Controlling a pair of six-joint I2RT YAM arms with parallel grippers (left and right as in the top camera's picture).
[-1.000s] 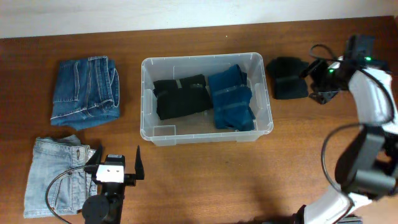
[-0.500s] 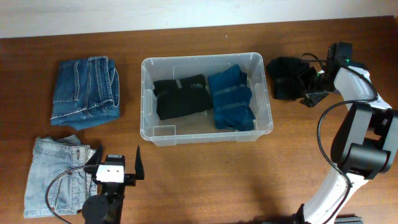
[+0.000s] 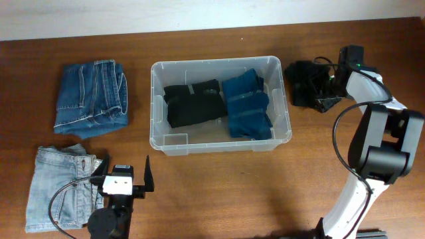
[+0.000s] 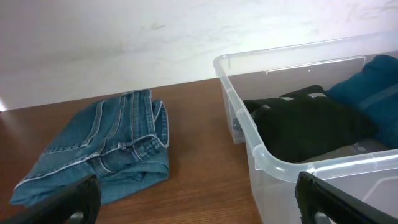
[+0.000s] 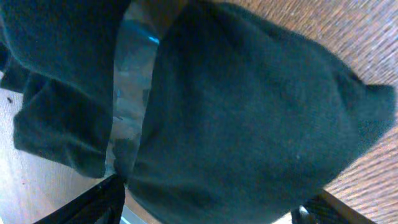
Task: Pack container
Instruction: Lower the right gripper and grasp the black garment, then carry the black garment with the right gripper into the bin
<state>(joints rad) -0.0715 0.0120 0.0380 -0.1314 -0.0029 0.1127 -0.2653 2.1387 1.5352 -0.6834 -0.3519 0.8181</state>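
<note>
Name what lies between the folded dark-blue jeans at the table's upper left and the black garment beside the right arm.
The container, with folded clothes inside it, lies between them. The overhead view shows this.

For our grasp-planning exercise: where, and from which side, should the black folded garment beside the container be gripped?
Probably pinch the black garment across its thick right-hand fold, from above on the right, nearest the right end effector. It lies flat and bunched, so that edge likely gathers every layer.
</note>
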